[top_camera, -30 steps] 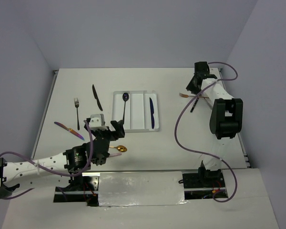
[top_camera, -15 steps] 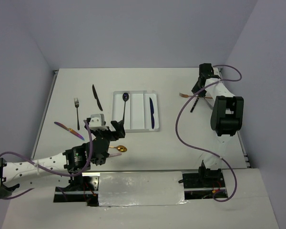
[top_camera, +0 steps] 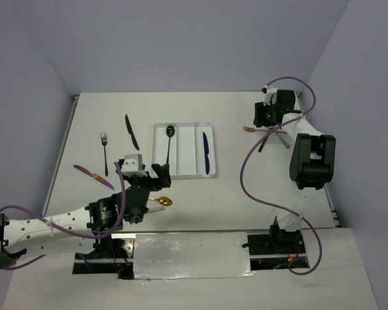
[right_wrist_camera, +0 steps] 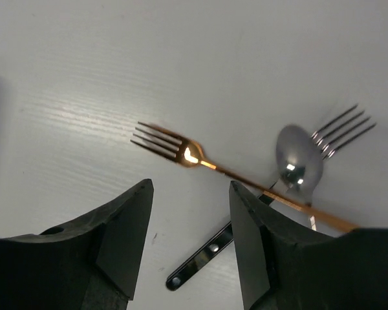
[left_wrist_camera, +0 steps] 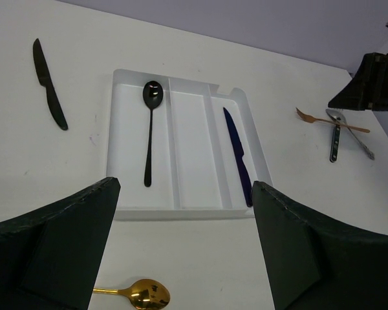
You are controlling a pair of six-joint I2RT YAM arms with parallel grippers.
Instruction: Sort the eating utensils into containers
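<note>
The white tray (top_camera: 193, 174) holds a black spoon (top_camera: 169, 143) in its left compartment and a dark blue knife (top_camera: 207, 154) in its right one; the middle one is empty. My left gripper (top_camera: 156, 179) is open and empty, just in front of the tray (left_wrist_camera: 181, 213), above a gold spoon (left_wrist_camera: 139, 294). My right gripper (top_camera: 264, 120) is open and empty, hovering over a crossed pile: a copper fork (right_wrist_camera: 181, 152), a silver spoon (right_wrist_camera: 299, 161) and a black-handled fork (right_wrist_camera: 207, 255).
Left of the tray lie a black knife (top_camera: 130, 131), a black fork (top_camera: 104, 145) and an iridescent purple utensil (top_camera: 90, 173). The gold spoon (top_camera: 160, 201) lies beside my left arm. The table's right edge is close to the pile.
My right wrist has swung round and shifted slightly left, so its gripper is now over the copper fork and the pile. The left arm has not moved.
</note>
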